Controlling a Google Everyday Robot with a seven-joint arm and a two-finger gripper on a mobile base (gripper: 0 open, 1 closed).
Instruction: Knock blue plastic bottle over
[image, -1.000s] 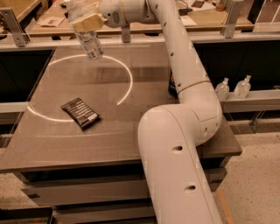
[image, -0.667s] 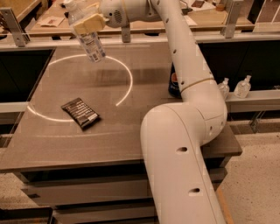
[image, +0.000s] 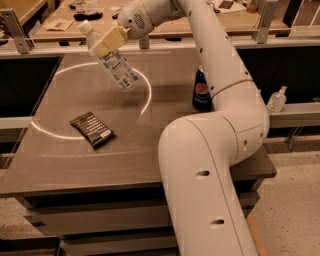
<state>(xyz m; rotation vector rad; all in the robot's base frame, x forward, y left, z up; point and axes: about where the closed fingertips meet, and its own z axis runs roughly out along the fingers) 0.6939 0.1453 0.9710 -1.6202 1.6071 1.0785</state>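
The blue plastic bottle (image: 116, 64) is clear, with a white cap and a white label with dark print. It is tilted, cap up and to the left, base down and to the right, over the far part of the table (image: 150, 150). My gripper (image: 111, 40) is at the bottle's upper part, just below the cap. A tan finger (image: 109, 41) lies across the bottle, and the gripper looks shut on it. Whether the bottle's base touches the table I cannot tell.
A dark snack packet (image: 91, 131) lies flat on the table's left middle. A blue Pepsi can (image: 201, 91) stands at the right, partly behind my arm. A small clear pump bottle (image: 276, 100) stands on a ledge at the right. Another table with items stands behind.
The bottle has tilted further and its base has swung down and to the right with my gripper. My arm has shifted, so the Pepsi can shows more.
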